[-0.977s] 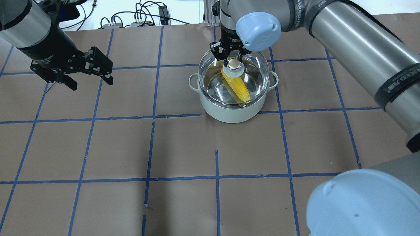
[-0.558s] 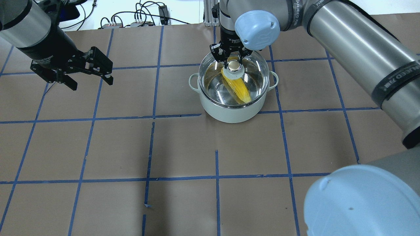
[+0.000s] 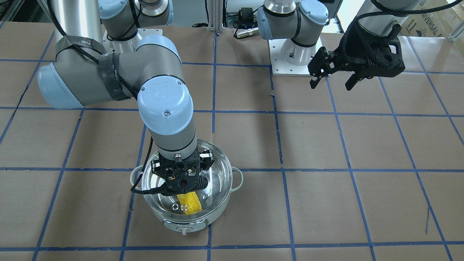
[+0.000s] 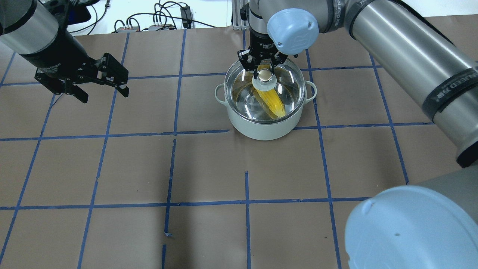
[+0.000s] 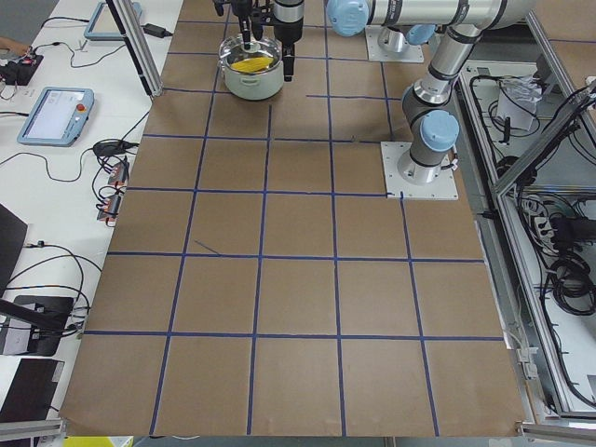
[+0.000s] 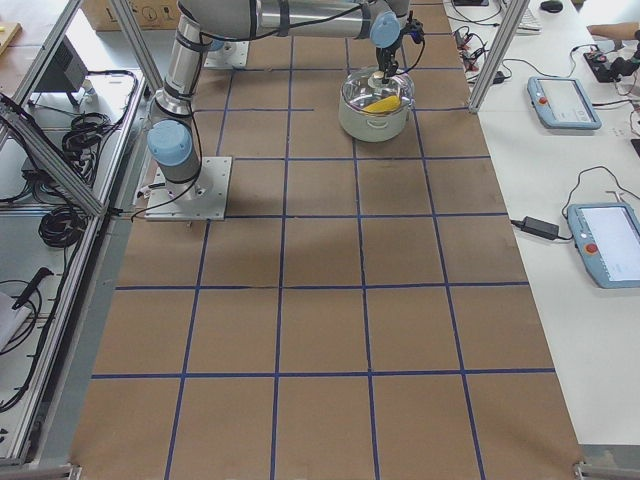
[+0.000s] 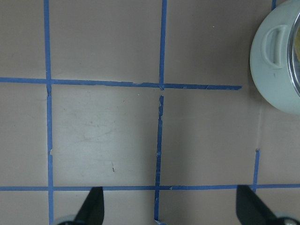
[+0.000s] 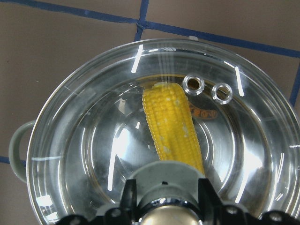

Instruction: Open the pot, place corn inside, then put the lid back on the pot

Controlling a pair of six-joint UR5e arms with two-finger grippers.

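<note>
The pale-green pot point(image 4: 261, 129) stands on the far middle of the table, control tab point(image 3: 185, 227) facing away from the robot. The yellow corn point(image 4: 272, 102) lies slanted inside it, seen through the glass in the right wrist view point(image 8: 171, 122). The clear glass lid point(image 4: 293, 84) sits level on the pot's rim, two vent rings point(image 8: 194, 83) on its far side. My right gripper point(image 4: 264, 71) points straight down, its fingers closed around the lid's beige-topped knob point(image 4: 264, 76). My left gripper point(image 4: 104, 95) is open and empty, hovering far to the pot's left.
Brown paper with a blue tape grid covers the table point(image 4: 209, 168). The left wrist view shows the pot's side handle point(image 7: 274, 40) at its top right. Cables and power bricks point(image 4: 157, 18) lie beyond the far edge. The robot's bases point(image 3: 295, 58) are bolted on the near side.
My right gripper has barely moved with the lid, which was already on the pot and still rests on the rim. The left arm has not moved.
</note>
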